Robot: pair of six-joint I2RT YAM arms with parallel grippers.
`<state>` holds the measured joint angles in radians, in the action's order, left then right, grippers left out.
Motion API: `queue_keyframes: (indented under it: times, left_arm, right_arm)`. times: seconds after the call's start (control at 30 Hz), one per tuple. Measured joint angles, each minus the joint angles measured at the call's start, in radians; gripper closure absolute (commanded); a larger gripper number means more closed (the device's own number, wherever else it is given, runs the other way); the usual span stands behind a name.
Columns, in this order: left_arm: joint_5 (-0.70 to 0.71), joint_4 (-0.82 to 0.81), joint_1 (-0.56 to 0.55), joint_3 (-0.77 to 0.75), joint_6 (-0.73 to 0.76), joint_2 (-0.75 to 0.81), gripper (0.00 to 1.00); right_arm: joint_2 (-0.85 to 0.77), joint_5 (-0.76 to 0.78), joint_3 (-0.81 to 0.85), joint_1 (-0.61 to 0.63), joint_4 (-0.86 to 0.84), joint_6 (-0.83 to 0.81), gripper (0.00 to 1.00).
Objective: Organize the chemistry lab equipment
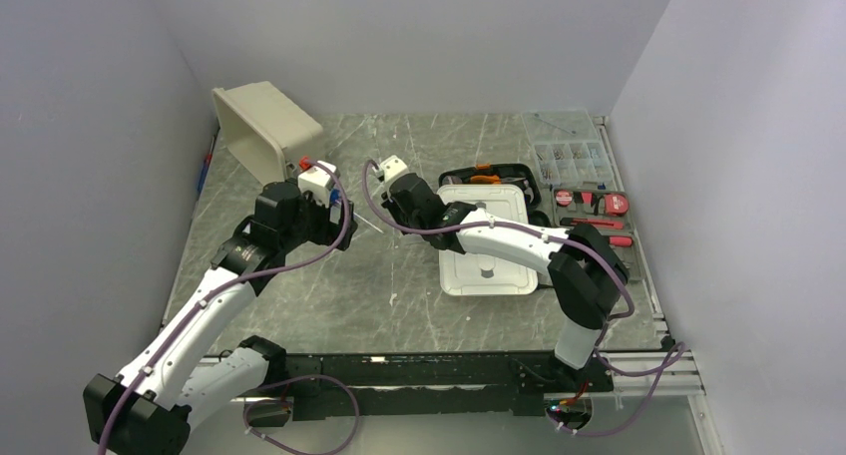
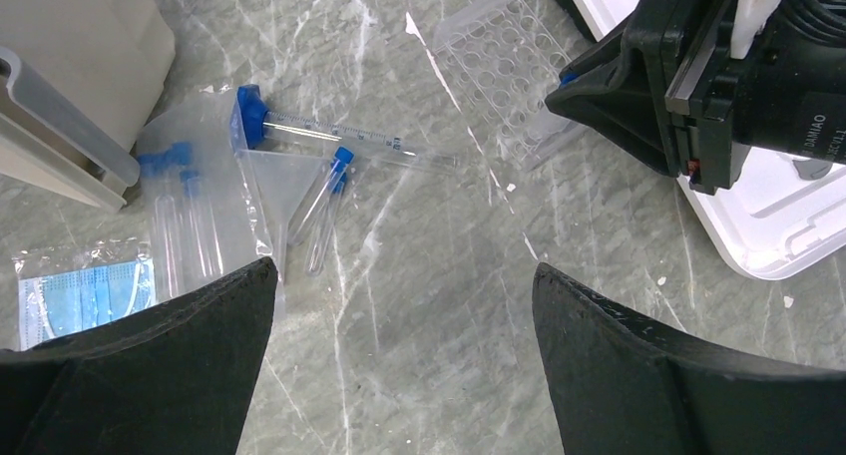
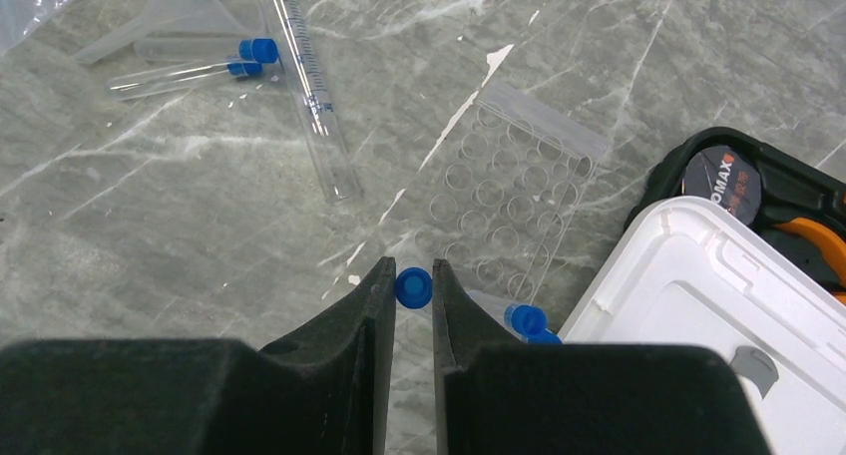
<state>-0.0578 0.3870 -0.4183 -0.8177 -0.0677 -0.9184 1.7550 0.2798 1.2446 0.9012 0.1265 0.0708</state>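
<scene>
My right gripper (image 3: 413,275) is shut on a small blue-capped vial (image 3: 413,287), held just above the near edge of the flat clear perforated rack (image 3: 509,206). Another blue-capped vial (image 3: 526,319) lies beside the right finger. A clear graduated tube with a blue base (image 2: 339,136), a clear funnel (image 2: 279,181) and two blue-capped test tubes (image 2: 324,201) lie to the left. A clear bag with more blue-capped tubes (image 2: 185,226) and a light-blue pack (image 2: 85,300) lie further left. My left gripper (image 2: 404,265) is open and empty over bare table.
A tipped beige bin (image 1: 264,126) stands at the back left. A white lidded box (image 1: 484,250) lies right of the rack, with the black tool case (image 1: 499,176) behind it and a clear parts box (image 1: 571,156) at the back right.
</scene>
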Motion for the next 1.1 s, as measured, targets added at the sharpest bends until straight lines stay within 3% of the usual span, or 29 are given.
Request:
queue_keyframes:
  times: [1.1]
  left_arm:
    - [-0.01, 0.0, 0.0, 0.0, 0.001, -0.009, 0.01]
  right_arm:
    - [0.048, 0.008, -0.014, 0.0, -0.02, 0.031, 0.91]
